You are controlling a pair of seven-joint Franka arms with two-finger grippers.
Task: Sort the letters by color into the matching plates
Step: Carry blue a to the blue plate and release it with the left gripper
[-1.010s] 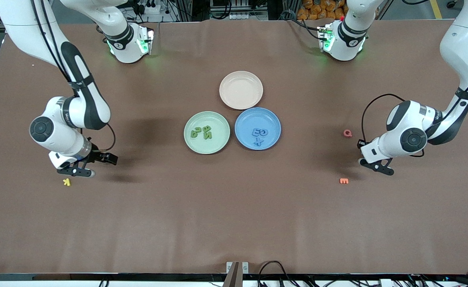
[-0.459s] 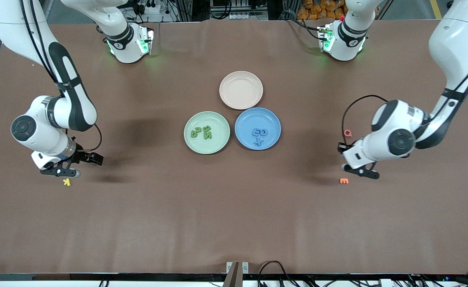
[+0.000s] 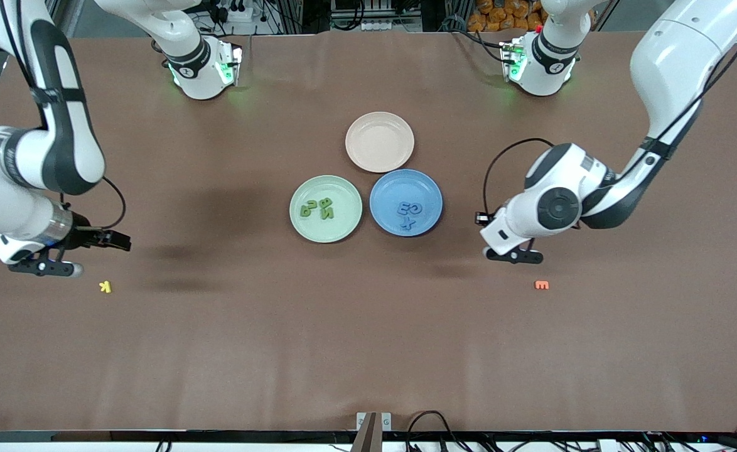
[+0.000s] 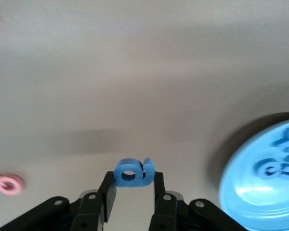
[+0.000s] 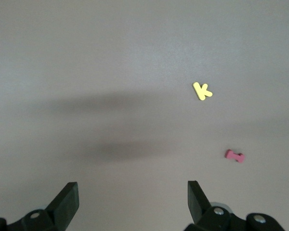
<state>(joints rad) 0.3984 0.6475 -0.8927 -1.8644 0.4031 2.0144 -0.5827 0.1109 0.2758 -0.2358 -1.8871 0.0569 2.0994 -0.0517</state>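
Since a second ago, our left arm has swung in from its end of the table toward the plates, while our right arm has drawn away from the small yellow foam K (image 3: 105, 287).

Our left gripper (image 4: 131, 188) pinches a chunky blue foam letter (image 4: 133, 173) by its outer edges, over bare table near the round medium-blue plate (image 3: 384, 220), which already holds three blue letters (image 3: 408, 213). The letter looks light and soft, so we judge a gentle squeeze across the outer edges suits it.

Four green letters (image 3: 317, 208) lie in the pale mint-green plate (image 3: 306, 229) beside the blue one. An orange letter (image 3: 542, 285) lies nearer the camera.

Our right gripper (image 5: 132, 202) moves with fingers spread wide, empty, over its end of the table.
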